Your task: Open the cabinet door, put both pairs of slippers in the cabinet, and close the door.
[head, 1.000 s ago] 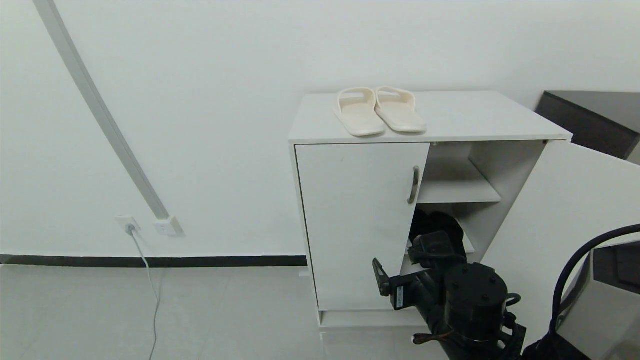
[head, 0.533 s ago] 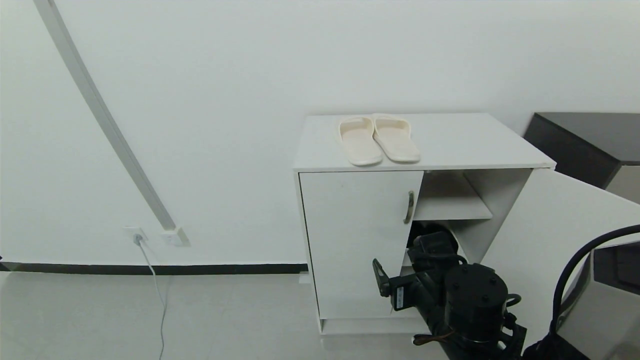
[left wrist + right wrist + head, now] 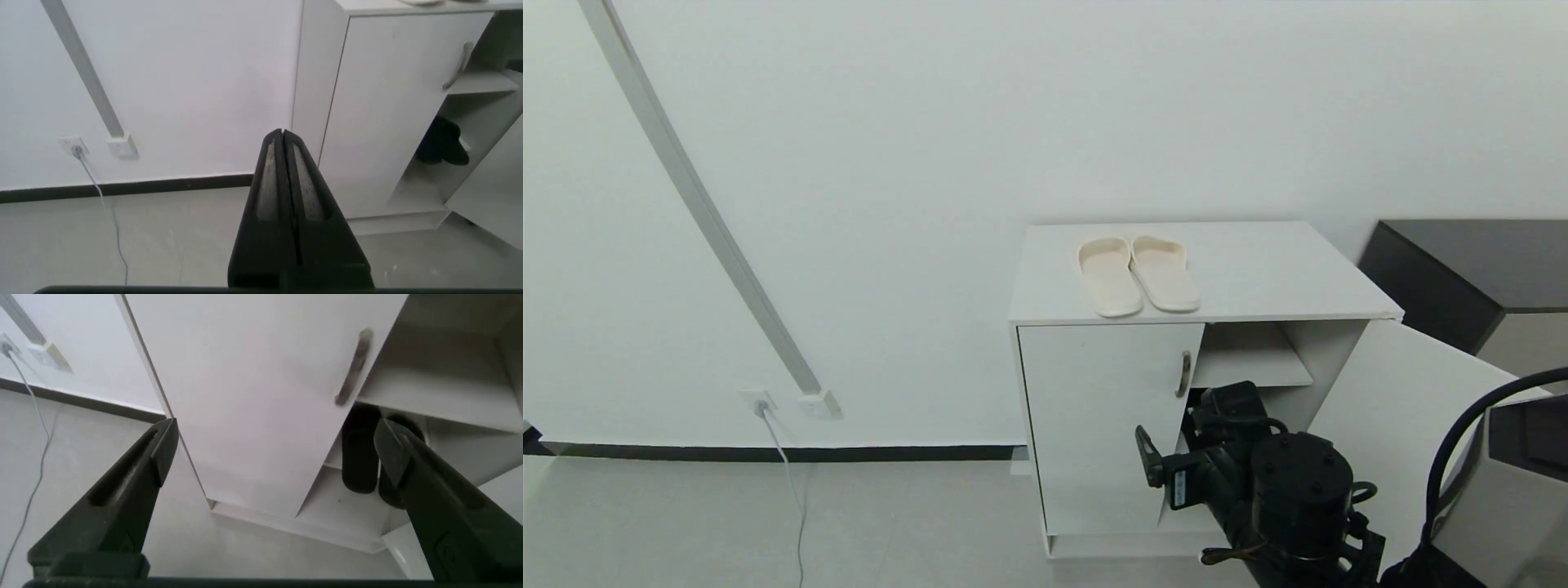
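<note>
We see a white wall [image 3: 931, 163] and a pale grey floor [image 3: 686, 523], with a black strip [image 3: 768, 452] where they meet. A grey bar [image 3: 686, 188] runs slanted down the wall to a socket [image 3: 757, 401], and a cable [image 3: 796, 498] hangs from it to the floor. A dark table [image 3: 1462, 269] stands at the far right.

The white cabinet [image 3: 1258, 269] stands against the wall. Its left door [image 3: 1094, 425] is closed and its right door [image 3: 1388, 408] is swung wide open. The cream slippers [image 3: 1137, 273] lie side by side on top of the cabinet, near the front edge. The black slippers [image 3: 359, 453] sit inside on the lower shelf.

The left gripper [image 3: 283, 143] has its two fingers pressed tight together and holds nothing. It points at the floor left of the cabinet. The right gripper [image 3: 275, 433] is spread wide and holds nothing, facing the closed door.

Compared with a second ago, the whole head view has shifted: the cabinet sits lower in the picture and we see more wall above it. That is our camera moving. The cream slippers have not moved on the cabinet top, and both doors are as before.
</note>
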Available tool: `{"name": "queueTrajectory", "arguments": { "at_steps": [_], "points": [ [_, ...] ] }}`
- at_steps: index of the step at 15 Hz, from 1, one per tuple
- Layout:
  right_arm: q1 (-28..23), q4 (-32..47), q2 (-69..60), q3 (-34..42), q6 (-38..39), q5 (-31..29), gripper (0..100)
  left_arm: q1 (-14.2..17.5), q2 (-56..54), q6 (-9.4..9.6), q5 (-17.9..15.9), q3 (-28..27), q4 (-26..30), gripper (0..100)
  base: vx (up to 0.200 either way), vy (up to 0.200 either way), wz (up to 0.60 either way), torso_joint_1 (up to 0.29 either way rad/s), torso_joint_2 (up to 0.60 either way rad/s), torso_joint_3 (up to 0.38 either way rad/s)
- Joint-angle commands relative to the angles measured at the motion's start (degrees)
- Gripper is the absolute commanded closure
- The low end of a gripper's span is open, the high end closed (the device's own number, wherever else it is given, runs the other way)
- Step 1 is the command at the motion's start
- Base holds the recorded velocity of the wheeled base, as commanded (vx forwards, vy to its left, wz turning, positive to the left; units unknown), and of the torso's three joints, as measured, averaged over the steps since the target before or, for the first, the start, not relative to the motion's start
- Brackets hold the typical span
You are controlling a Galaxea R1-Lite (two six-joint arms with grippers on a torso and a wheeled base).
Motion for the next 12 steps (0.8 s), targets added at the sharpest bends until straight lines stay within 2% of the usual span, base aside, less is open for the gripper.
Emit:
{"name": "queueTrajectory", "arguments": {
  "at_steps": [1, 9, 12],
  "points": [
    [-0.1, 0.0, 0.1, 0.0, 0.0, 0.0, 0, 0.0, 0.0, 0.02, 0.0, 0.0, 0.0, 100, 0.000, 0.000, 0.00, 0.227, -0.52, -0.290],
    [-0.8, -0.5, 0.4, 0.3, -0.2, 0.2, 0, 0.0, 0.0, 0.10, 0.0, 0.0, 0.0, 100, 0.000, 0.000, 0.00, 0.179, -0.39, -0.211],
    [-2.3, -2.8, 2.0, -0.1, -2.7, 0.2, 0, 0.0, 0.0, 0.28, 0.0, 0.0, 0.0, 100, 0.000, 0.000, 0.00, 0.014, -0.03, -0.012]
  ]
}}
